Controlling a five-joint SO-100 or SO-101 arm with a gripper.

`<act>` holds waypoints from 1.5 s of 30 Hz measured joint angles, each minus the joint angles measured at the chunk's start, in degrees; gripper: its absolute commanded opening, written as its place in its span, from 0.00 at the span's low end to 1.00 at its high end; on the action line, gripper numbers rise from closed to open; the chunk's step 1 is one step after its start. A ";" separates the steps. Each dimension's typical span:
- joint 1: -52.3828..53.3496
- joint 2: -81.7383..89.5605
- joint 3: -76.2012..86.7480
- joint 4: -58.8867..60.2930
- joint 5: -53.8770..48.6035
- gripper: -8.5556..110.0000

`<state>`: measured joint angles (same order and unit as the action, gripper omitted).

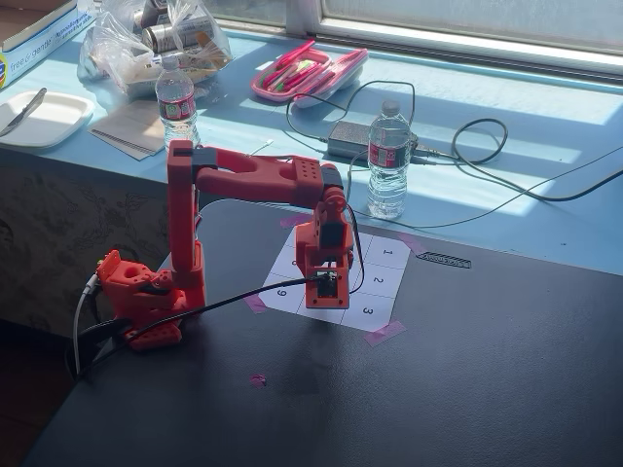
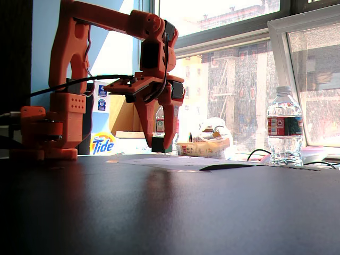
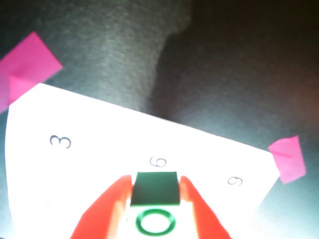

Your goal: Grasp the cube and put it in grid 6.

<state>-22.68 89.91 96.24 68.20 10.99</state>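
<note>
My red gripper (image 3: 155,191) points down over the white paper grid (image 1: 384,268). It is shut on the green cube (image 3: 156,188), whose ring-marked face shows near the bottom edge of the wrist view. In a fixed view the cube (image 2: 158,144) looks dark between the fingertips and hangs just above the paper. Cell 6 (image 3: 158,149) lies directly beyond the cube, between cell 3 (image 3: 61,142) and cell 9 (image 3: 234,180). In the other fixed view the gripper (image 1: 326,297) covers the cube and most of cell 6.
Pink tape (image 3: 30,62) holds the grid's corners, and a pink scrap (image 1: 257,379) lies on the dark table. Two water bottles (image 1: 387,161) (image 1: 177,97), a power brick with cables (image 1: 348,139) and a pink case (image 1: 310,73) are on the blue ledge behind.
</note>
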 measured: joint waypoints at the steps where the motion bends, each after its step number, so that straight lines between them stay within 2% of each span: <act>1: 0.26 0.00 0.44 -0.09 0.00 0.07; 5: 0.88 0.00 0.97 -0.18 -0.35 0.08; 14: 0.53 0.00 0.97 1.14 -3.60 0.30; 25: 0.44 2.81 -0.09 2.99 -5.36 0.37; 29: 2.99 10.20 -4.92 7.29 -7.73 0.36; 36: 13.71 24.61 -8.79 12.92 -13.18 0.07; 40: 23.64 30.67 -8.44 12.74 -18.11 0.07; 45: 32.08 39.37 1.14 6.24 -23.47 0.07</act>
<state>9.40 129.29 97.38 74.44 -12.48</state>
